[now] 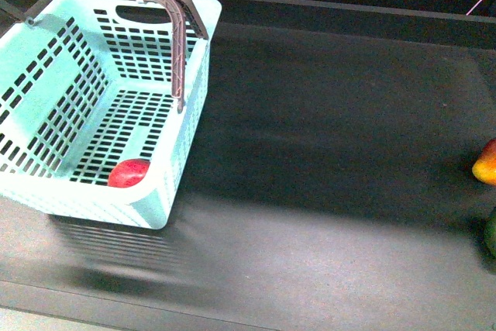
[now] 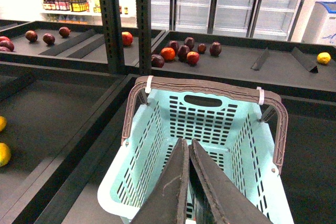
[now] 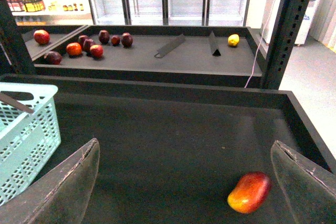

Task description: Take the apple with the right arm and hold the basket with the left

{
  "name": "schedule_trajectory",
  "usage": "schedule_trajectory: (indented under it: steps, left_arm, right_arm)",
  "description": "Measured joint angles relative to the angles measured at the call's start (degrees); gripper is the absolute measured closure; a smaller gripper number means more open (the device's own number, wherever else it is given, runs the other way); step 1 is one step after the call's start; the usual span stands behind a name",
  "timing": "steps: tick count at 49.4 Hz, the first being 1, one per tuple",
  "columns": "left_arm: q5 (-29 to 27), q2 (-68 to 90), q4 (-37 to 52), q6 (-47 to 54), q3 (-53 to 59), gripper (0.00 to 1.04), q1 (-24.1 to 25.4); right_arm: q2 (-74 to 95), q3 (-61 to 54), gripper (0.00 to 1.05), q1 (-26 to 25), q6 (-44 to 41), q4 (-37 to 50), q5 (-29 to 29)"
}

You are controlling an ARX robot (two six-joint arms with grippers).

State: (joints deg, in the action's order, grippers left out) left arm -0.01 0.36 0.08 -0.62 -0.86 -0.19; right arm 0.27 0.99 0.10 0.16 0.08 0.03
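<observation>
The turquoise basket [image 1: 85, 203] stands at the left of the dark shelf, its brown handles [image 1: 183, 44] raised. The red apple [image 1: 129, 173] lies on the basket's floor in the near corner. Neither arm shows in the front view. In the left wrist view my left gripper [image 2: 187, 146] is shut, its two fingers pressed together above the basket [image 2: 151, 145]; the apple is hidden there. My right gripper [image 3: 185, 182] is wide open over bare shelf, with a corner of the basket [image 3: 29, 129] off to one side and nothing between its fingers.
An orange-red fruit [image 3: 250, 191] lies near one right finger; it also shows at the shelf's right edge as the orange-red fruit [image 1: 486, 162], with a dark green item [image 1: 490, 232] beside it. The shelf behind holds several dark red fruits [image 2: 182, 52]. Black uprights [image 2: 111, 19] stand by the basket.
</observation>
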Motion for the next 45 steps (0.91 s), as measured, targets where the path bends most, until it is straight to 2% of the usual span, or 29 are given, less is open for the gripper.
schedule_trajectory:
  steps: [12, 41, 45]
  left_arm:
    - [0.0, 0.0, 0.0, 0.0, 0.0, 1.01, 0.0]
    - [0.0, 0.0, 0.0, 0.0, 0.0, 0.06, 0.0]
    - [0.0, 0.0, 0.0, 0.1, 0.0, 0.08, 0.0]
  right_arm:
    - [0.0, 0.0, 0.09, 0.0, 0.0, 0.0, 0.0]
    - [0.0, 0.0, 0.09, 0.0, 0.0, 0.0, 0.0]
    - [0.0, 0.0, 0.09, 0.0, 0.0, 0.0, 0.0]
